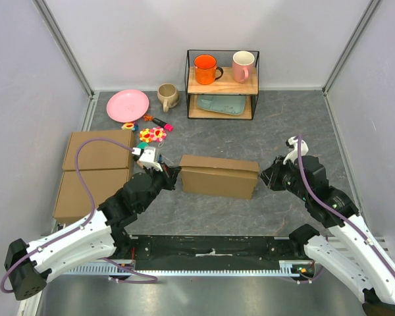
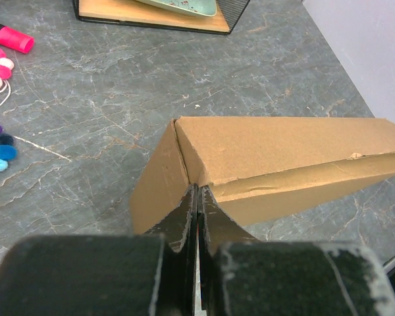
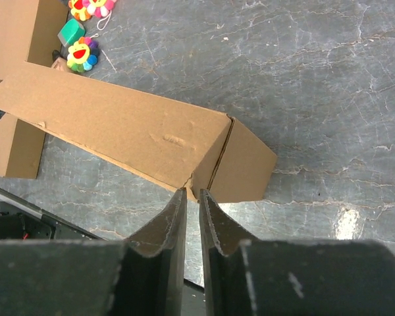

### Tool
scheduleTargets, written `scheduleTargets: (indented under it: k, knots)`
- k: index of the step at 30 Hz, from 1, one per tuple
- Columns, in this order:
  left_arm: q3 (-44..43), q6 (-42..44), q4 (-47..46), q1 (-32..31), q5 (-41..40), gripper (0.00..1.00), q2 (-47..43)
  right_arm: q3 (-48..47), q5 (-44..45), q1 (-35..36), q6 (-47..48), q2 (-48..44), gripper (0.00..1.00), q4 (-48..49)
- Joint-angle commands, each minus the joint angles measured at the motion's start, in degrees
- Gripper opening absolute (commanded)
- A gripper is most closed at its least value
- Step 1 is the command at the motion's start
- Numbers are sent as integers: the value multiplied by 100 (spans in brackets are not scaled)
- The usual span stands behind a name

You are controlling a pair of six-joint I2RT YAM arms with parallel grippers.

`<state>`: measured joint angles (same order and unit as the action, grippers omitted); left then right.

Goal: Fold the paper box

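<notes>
Box mid-tabletop, steadied both ends: left hand closed, tips at lid seam (tucking, likely); right hand barely parted, empty.

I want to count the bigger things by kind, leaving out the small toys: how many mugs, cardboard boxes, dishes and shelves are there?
Mugs: 3 (orange mug, pink mug, beige mug)
Cardboard boxes: 3 (paper box, far flat box, near flat box)
Dishes: 2 (pink plate, teal tray)
Shelves: 1 (wire shelf)
Total: 9
</notes>
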<state>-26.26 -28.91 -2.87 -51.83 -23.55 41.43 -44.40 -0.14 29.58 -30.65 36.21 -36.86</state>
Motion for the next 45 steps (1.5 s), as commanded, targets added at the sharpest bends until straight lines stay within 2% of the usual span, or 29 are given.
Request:
scheduleTargets:
  k: [1, 4, 6, 25, 30, 32, 35, 36, 40, 45]
  knots:
    - [-46, 87, 542, -2, 35, 2, 137, -34, 119, 21, 104, 9, 18, 258]
    - [-46, 96, 542, -2, 44, 2, 129, 28, 102, 21, 104, 9, 4, 328]
    - [-46, 113, 542, -2, 35, 2, 120, 81, 128, 21, 95, 27, 0, 329]
    - [367, -247, 402, -11, 158, 2, 225, 784, 120, 21, -925, -228, 0, -515]
    - [289, -159, 384, -11, 114, 2, 234, 284, 50, 21, -828, -509, 0, -357]
    - [253, -98, 375, -11, 105, 2, 234, -145, 23, 21, -750, -562, 3, -182]
    - [235, -54, 393, -11, 70, 2, 225, -646, 32, 21, -653, -536, 18, 125]
    - [244, -62, 384, -11, 61, 2, 208, -727, 32, 21, -591, -466, 20, 214]
    - [244, -80, 402, -11, 52, 2, 199, -772, 23, 30, -582, -237, 22, 697]
    - [218, -150, 463, -11, 35, 2, 181, -351, -310, 21, -731, 167, 21, 1470]
